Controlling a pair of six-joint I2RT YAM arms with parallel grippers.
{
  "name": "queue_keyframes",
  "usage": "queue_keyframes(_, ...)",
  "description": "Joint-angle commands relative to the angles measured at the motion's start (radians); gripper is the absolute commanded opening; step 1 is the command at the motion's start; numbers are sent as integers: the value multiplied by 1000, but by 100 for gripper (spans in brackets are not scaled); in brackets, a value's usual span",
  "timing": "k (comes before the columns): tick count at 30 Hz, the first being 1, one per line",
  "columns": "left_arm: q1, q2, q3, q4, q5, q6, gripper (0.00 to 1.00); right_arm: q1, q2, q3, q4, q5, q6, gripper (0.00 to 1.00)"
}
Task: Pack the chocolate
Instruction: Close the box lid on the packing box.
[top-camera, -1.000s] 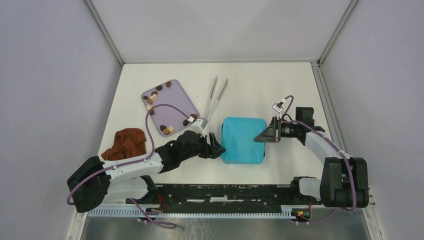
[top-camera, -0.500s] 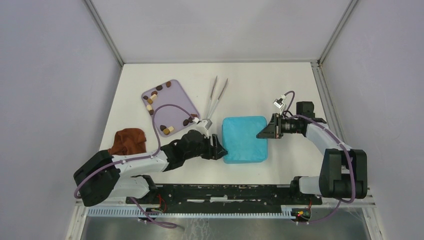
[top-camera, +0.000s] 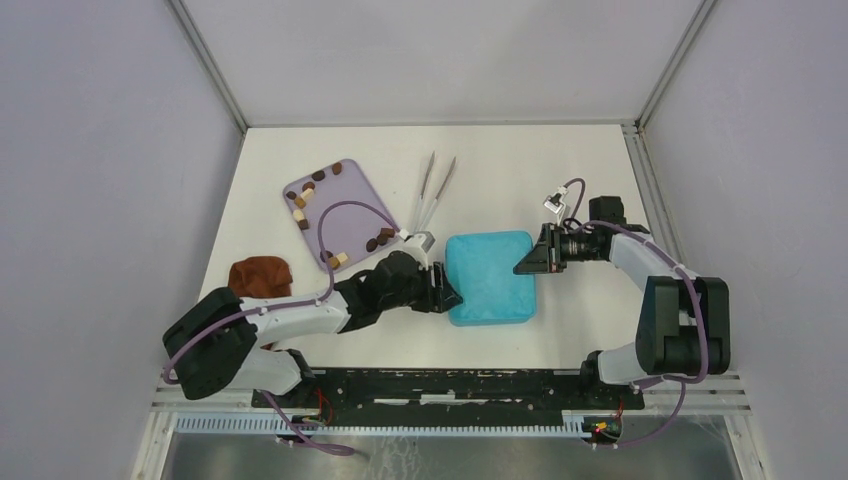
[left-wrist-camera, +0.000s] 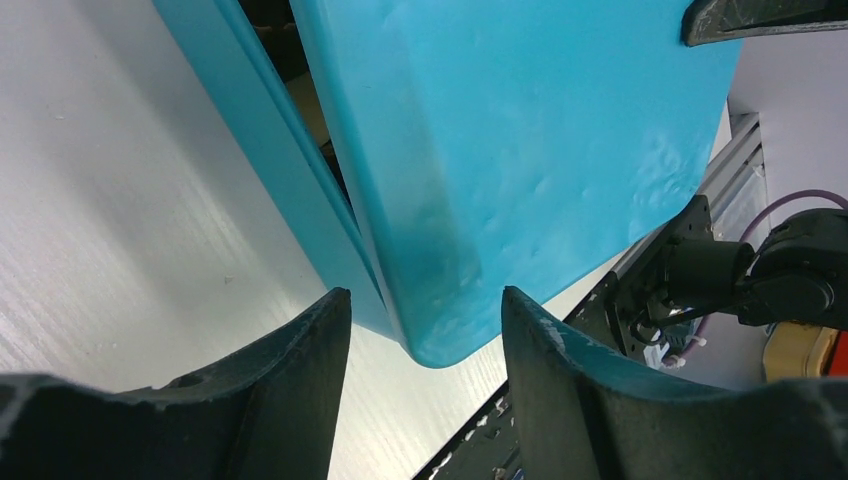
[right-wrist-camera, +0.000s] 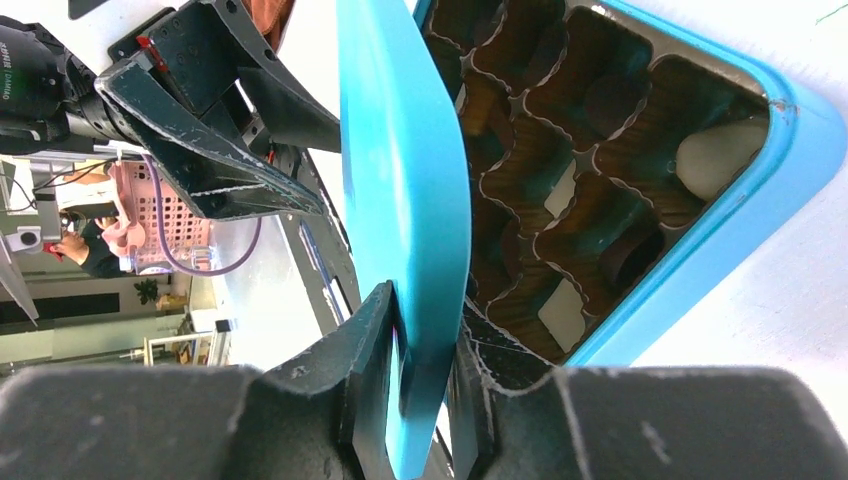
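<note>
Presently the right claw (right-wrist-camera: 420, 345) is pinching the edge of the teal lid (right-wrist-camera: 400, 170) on its own side, one finger pressing on each face. The lid is standing tilted up over the teal box base (right-wrist-camera: 795, 125). Beneath it the brown paper cups (right-wrist-camera: 610, 95) lining the cells are showing, and a few cream chocolate pieces (right-wrist-camera: 715, 150) are sitting in some of them.

Across the box, the left claw (left-wrist-camera: 425, 305) is standing wide, its fingers straddling the lid's rounded corner and gripping nothing. Whether one finger is brushing the base's rim cannot be told.

From above, the box is lying near the middle of the white bench (top-camera: 520, 170), with a claw at either side of it. Just beyond the left claw, the lilac tray (top-camera: 345, 235) is carrying more dark brown and tan chocolate pieces (top-camera: 318, 176), scattered along its far-left edge and its near corner. Metal tongs (top-camera: 432, 190) are lying beside the tray, toward the box. A reddish-brown cloth (top-camera: 262, 275) is bunching up near the bench's left edge, beside the left arm.
</note>
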Motion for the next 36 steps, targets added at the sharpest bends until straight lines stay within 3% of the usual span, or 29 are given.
queue_keyframes(1, 3, 28, 65, -31, -15, 55, 62, -12, 20, 63, 9, 20, -38, 30)
queue_keyframes(6, 2, 55, 109, -84, -44, 62, 58, -14, 54, 85, -11, 48, -66, 34)
queue_keyframes(30, 5, 156, 227, -203, -51, 113, 57, -22, 108, 230, -89, 260, -234, 52)
queue_keyframes(36, 5, 156, 252, -223, -51, 122, 57, -23, 53, 307, -151, 283, -413, 52)
